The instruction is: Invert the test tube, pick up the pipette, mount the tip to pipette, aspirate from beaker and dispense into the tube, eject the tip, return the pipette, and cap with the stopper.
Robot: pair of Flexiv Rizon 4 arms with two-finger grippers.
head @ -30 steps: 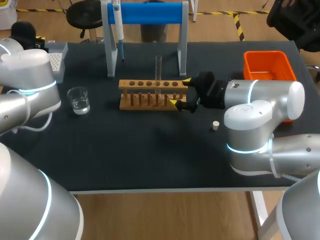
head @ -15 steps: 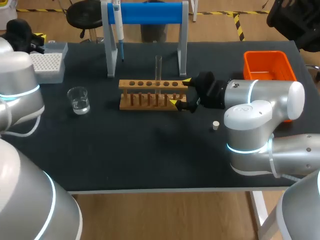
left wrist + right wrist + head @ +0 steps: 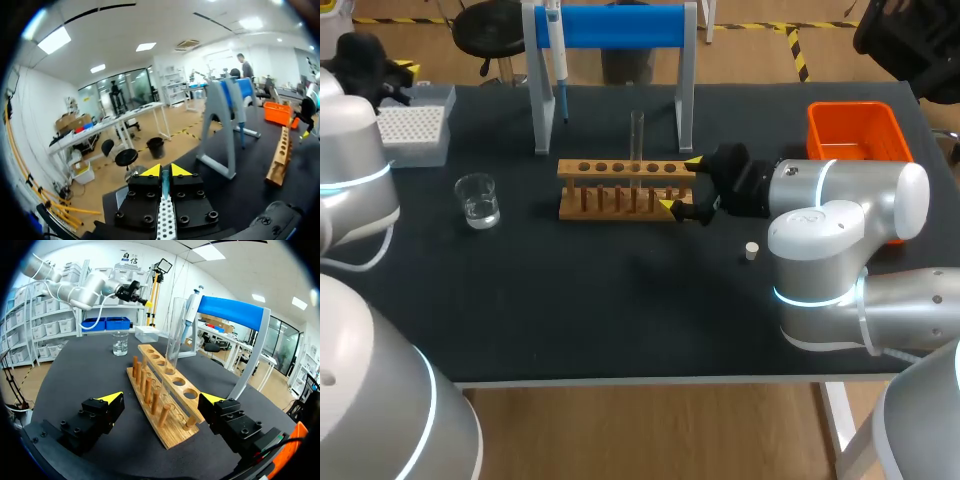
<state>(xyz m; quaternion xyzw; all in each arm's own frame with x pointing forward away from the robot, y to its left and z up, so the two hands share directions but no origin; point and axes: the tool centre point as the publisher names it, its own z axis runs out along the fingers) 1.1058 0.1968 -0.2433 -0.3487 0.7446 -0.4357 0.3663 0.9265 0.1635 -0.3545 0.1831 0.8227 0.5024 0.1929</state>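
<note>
Black matting covers the table (image 3: 620,310) from edge to edge. Near its middle a wooden rack (image 3: 610,190) lies crosswise, with the tube (image 3: 637,135) standing upright in one of its holes, toward my right end. My right gripper (image 3: 680,184) sits low at that end of the rack, fingers spread wide. The rack's end lies between them with a gap on each side, so I grip nothing. Behind the rack is the blue-barred stand (image 3: 620,28), and the pipette (image 3: 557,55) hangs on it at my left.

The beaker (image 3: 478,200) stands just off the rack's left end, apart from it, with a little clear liquid in the bottom. The tip box (image 3: 415,128) is at the far left corner, its white gridded top showing. My left gripper (image 3: 163,171) hovers by that box's far side, its yellow tips drawn all but together with a small bluish thing between them. At the far right is the orange bin (image 3: 855,128), its near part hidden behind my right arm. The small white stopper (image 3: 751,250) lies on the mat near my right arm.
</note>
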